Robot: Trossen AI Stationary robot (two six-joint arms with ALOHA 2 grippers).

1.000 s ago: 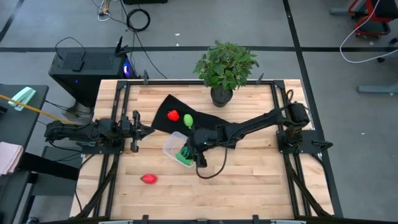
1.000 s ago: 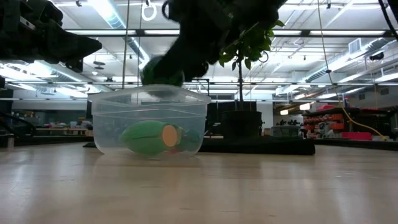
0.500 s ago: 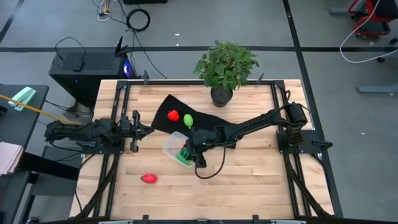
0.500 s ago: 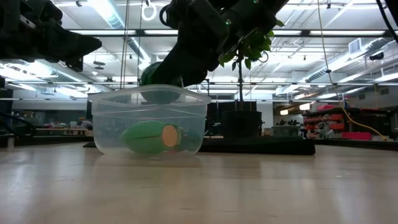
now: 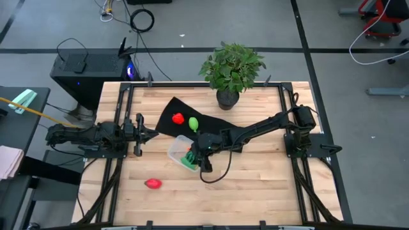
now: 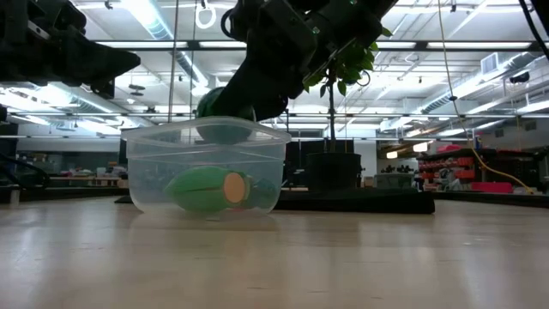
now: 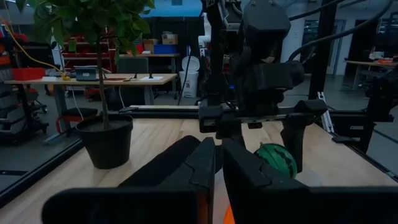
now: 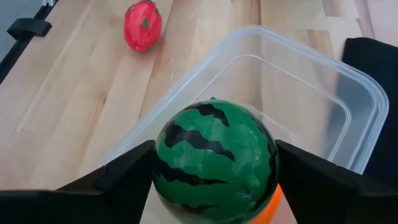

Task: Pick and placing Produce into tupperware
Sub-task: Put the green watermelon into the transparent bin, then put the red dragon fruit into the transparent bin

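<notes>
My right gripper (image 5: 192, 155) hangs over the clear tupperware (image 5: 179, 151), opening around the dark striped green produce (image 8: 214, 160). In the low view that ball (image 6: 223, 118) sits at the level of the tupperware's rim (image 6: 206, 129). A green piece with an orange end (image 6: 210, 189) lies on the container floor; orange (image 8: 274, 203) shows under the ball. A red piece (image 5: 178, 119) and a light green one (image 5: 193, 122) rest on the black mat. Another red piece (image 5: 152, 184) lies on the bare wood. My left gripper (image 5: 138, 134) waits shut near the table's left side. My right gripper spans the striped green ball across its widest part, one finger (image 8: 127, 177) on each side (image 8: 163, 155). The fingers come from above, slanting down from the table's right. The ball is down at the rim of the tupperware's open top.
A leafy potted plant (image 5: 231, 69) stands at the far edge, behind the black mat (image 5: 167, 112). A dark cable (image 5: 217, 176) loops on the wood near the tupperware. Metal frame rails run along the left and right sides. Bare wood lies toward the near edge.
My right gripper has come down a little with the striped green ball, from above the tupperware's rim to the level of the rim, and has then stayed still. Its fingers have opened a little around the ball.
</notes>
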